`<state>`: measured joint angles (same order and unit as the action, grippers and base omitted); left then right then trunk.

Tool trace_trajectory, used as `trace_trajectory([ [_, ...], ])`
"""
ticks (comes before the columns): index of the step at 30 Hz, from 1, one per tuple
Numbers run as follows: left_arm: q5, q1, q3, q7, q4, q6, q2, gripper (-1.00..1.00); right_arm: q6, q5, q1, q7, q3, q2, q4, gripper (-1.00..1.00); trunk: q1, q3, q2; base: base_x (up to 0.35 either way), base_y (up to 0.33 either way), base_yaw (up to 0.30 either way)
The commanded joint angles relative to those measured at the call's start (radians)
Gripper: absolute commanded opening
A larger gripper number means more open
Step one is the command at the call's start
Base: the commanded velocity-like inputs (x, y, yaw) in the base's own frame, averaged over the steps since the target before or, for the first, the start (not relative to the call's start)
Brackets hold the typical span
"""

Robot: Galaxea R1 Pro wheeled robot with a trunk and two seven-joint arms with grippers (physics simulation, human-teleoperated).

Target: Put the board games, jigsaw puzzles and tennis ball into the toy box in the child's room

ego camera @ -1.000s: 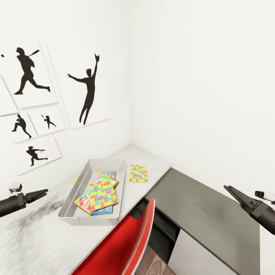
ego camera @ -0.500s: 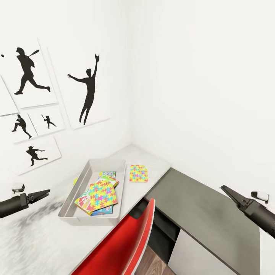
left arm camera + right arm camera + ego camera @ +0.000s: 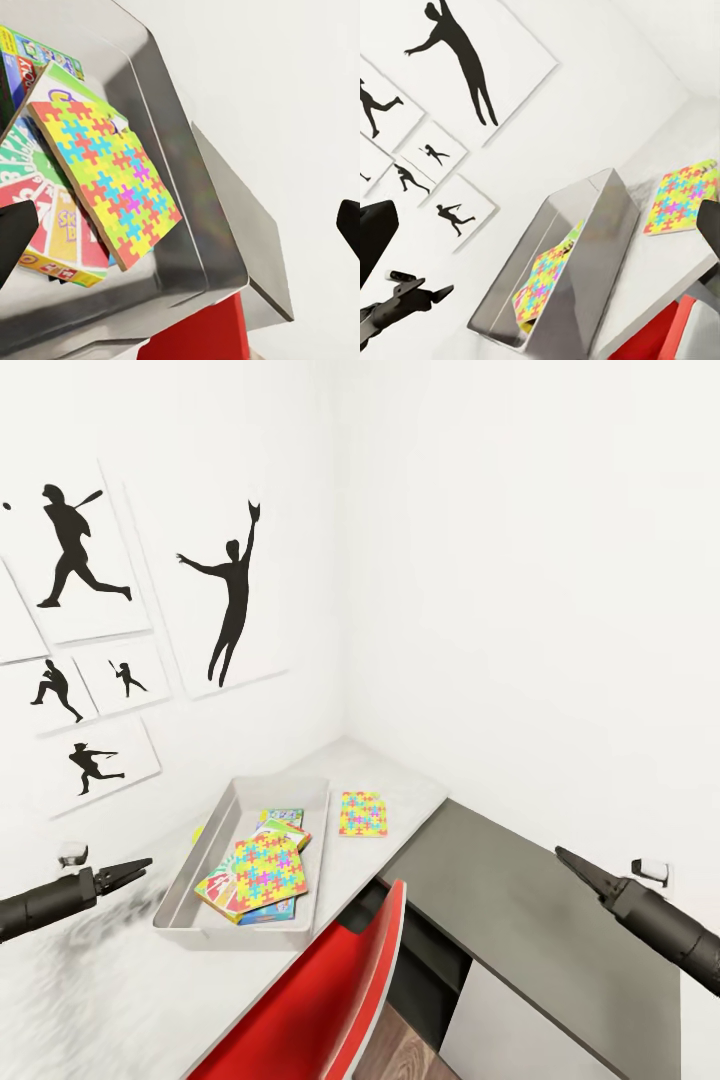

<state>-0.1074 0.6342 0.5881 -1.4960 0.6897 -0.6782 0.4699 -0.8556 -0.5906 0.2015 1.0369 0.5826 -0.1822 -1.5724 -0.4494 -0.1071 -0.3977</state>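
The light-grey toy box stands on the table near the corner. In it a jigsaw puzzle lies on top of the SKIP-BO board game, with another board game behind them. The second jigsaw puzzle lies flat on the table to the right of the box. A sliver of the tennis ball peeks from behind the box's left wall. My left gripper hovers open to the left of the box. My right gripper hangs open over the dark cabinet.
A red chair stands against the table's front edge below the box. Baseball silhouette pictures hang on the left wall. White walls close the corner behind the table. The cabinet's pale door faces the wood floor.
Both arms have reached inward toward the table: the left gripper moved right toward the toy box, the right gripper moved left over the cabinet. The toys have not moved.
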Motion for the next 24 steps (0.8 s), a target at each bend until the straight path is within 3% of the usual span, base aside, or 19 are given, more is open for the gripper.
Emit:
trace_trajectory([
  [1, -0.01, 0.002, 0.004, 0.069, 0.001, -0.011, -0.005, 1.0, -0.005, -0.002, 0.001, -0.206, -0.008, 0.0, 0.0, 1.0, -0.001, -0.002, -0.002, 0.0, 0.0, 0.0],
  [10, -0.012, 0.002, 0.002, 0.105, 0.003, -0.008, -0.046, 1.0, -0.005, -0.003, 0.001, -0.26, -0.068, 0.001, 0.0, 1.0, -0.001, -0.002, -0.002, 0.0, 0.0, 0.0],
  [24, -0.012, 0.004, 0.001, 0.175, 0.006, -0.007, -0.079, 1.0, -0.002, -0.001, 0.002, -0.306, -0.136, 0.003, 0.0, 1.0, -0.001, -0.002, -0.002, 0.0, 0.0, 0.0],
])
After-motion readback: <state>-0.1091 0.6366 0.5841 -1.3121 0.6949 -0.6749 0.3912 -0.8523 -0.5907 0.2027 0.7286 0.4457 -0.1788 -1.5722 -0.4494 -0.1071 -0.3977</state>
